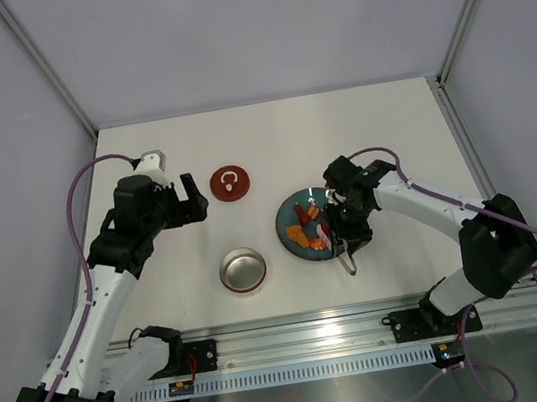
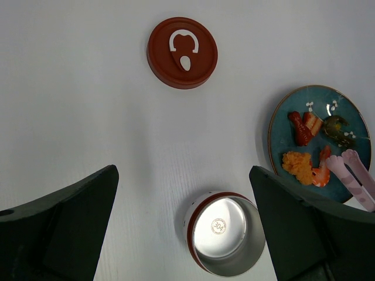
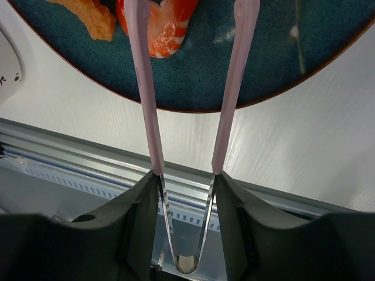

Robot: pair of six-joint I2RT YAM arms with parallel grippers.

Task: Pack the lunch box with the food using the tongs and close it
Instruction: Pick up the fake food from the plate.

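1. Right now the right pincer [image 3: 184, 181] pinches the tongs [image 3: 146, 105] near their hinge, with the two tong arms held apart over the teal plate [image 3: 263, 64].
2. One tong arm crosses an orange shrimp piece of the food [image 3: 167, 29] on that plate.
3. The left pincer [image 1: 191, 200] hovers spread wide, holding nothing.
4. The lunch box [image 2: 225, 234] stands open and empty on the surface [image 2: 88, 88], near the plate's left edge; its lid [image 2: 182, 52] lies apart, farther back.

The lid [image 2: 182, 52] is dark red with a white loop, the plate [image 3: 193, 70] teal, the tongs [image 3: 146, 105] pink.
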